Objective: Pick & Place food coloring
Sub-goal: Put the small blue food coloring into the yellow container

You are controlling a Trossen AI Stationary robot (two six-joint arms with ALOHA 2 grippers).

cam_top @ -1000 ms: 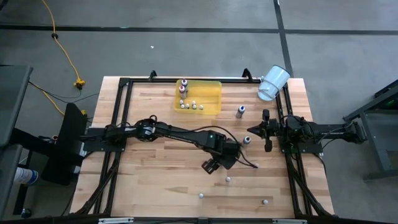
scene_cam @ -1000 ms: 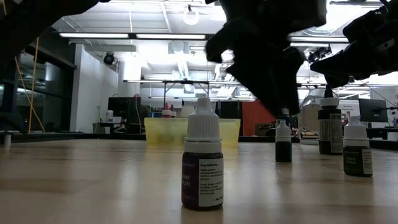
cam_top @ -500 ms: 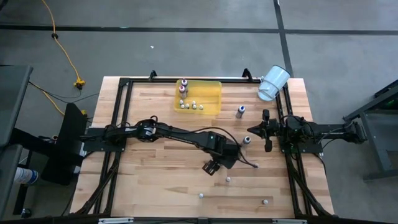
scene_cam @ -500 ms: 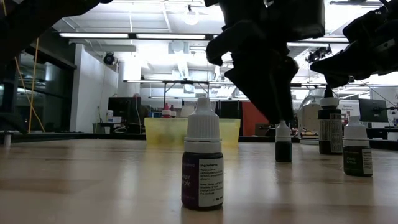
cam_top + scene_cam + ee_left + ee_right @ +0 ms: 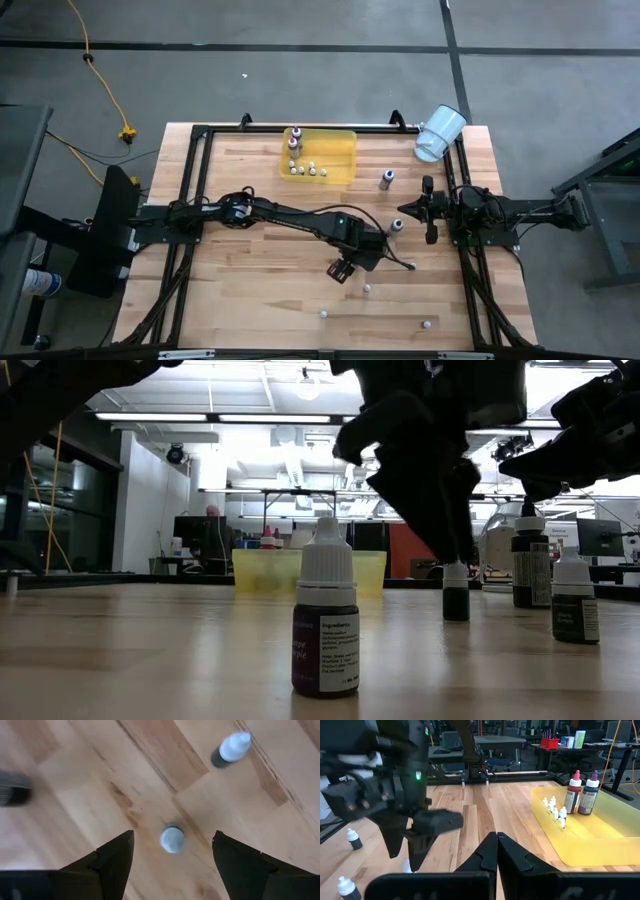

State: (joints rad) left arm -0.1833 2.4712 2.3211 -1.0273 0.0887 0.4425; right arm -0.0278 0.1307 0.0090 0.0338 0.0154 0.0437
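Observation:
My left gripper (image 5: 350,264) hangs open over the middle of the table, pointing down. In the left wrist view its fingers stand on either side of a small bottle's pale cap (image 5: 172,840) without touching it. The low view shows that dark bottle (image 5: 455,595) standing upright just under the fingertips (image 5: 462,552). More food coloring bottles stand loose on the wood: (image 5: 367,289), (image 5: 323,313), (image 5: 427,324), (image 5: 397,225), (image 5: 386,178). Several more stand in the yellow tray (image 5: 345,150). My right gripper (image 5: 496,851) waits shut at the table's right side (image 5: 412,207).
A light blue cup (image 5: 440,133) lies on its side at the far right corner. The yellow tray (image 5: 600,847) sits at the far edge, with two taller bottles (image 5: 573,790) and tiny ones inside. A purple-labelled bottle (image 5: 325,622) stands nearest the low camera. Black frame rails border the table.
My left gripper has sunk a little toward the small bottle beneath it, shifting slightly sideways as it came down. The bottles have stayed where they were.

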